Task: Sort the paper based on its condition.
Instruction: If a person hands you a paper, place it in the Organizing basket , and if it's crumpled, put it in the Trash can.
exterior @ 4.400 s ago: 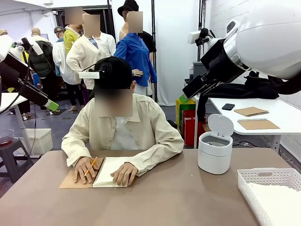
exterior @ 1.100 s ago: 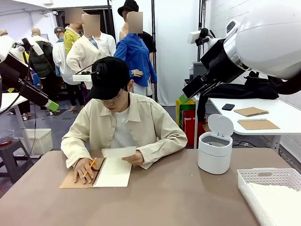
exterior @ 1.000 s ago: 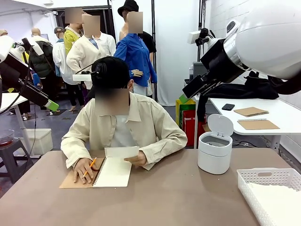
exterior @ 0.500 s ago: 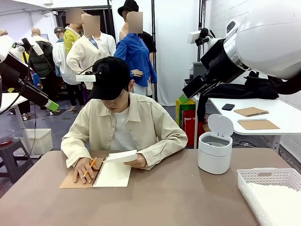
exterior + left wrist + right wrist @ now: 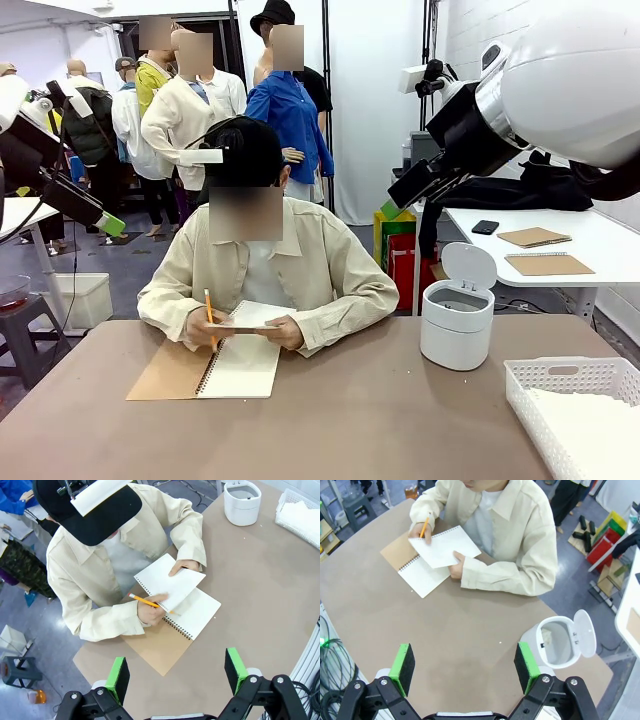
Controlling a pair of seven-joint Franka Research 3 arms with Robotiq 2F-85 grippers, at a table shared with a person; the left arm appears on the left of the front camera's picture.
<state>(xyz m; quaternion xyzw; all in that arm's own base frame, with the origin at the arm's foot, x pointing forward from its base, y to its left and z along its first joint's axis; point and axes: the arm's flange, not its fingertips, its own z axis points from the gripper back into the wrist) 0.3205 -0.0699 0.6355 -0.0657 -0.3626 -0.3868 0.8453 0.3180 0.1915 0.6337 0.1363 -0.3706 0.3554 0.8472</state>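
Observation:
The person at the far side holds a loose white sheet of paper [image 5: 250, 316] in both hands, just above an open spiral notebook [image 5: 240, 368] with a brown cover. A pencil sits in one of those hands. From above, the paper [image 5: 167, 577] hovers over the notebook [image 5: 197, 616]. My left gripper [image 5: 177, 672] hangs high over the table's near left part, open and holding nothing. My right gripper [image 5: 464, 666] is also high above the table, open and holding nothing, with the paper [image 5: 445, 546] and notebook [image 5: 422, 576] far beyond it.
A white lidded bin [image 5: 458, 320] stands open at the back right; its inside [image 5: 559, 642] faces up. A white slotted basket [image 5: 560, 378] with white sheets inside sits at the front right corner. More notebooks lie on a side table [image 5: 600, 240].
The person has lifted the sheet and taken it in both hands; the pencil hand has left the notebook cover. Neither arm has moved.

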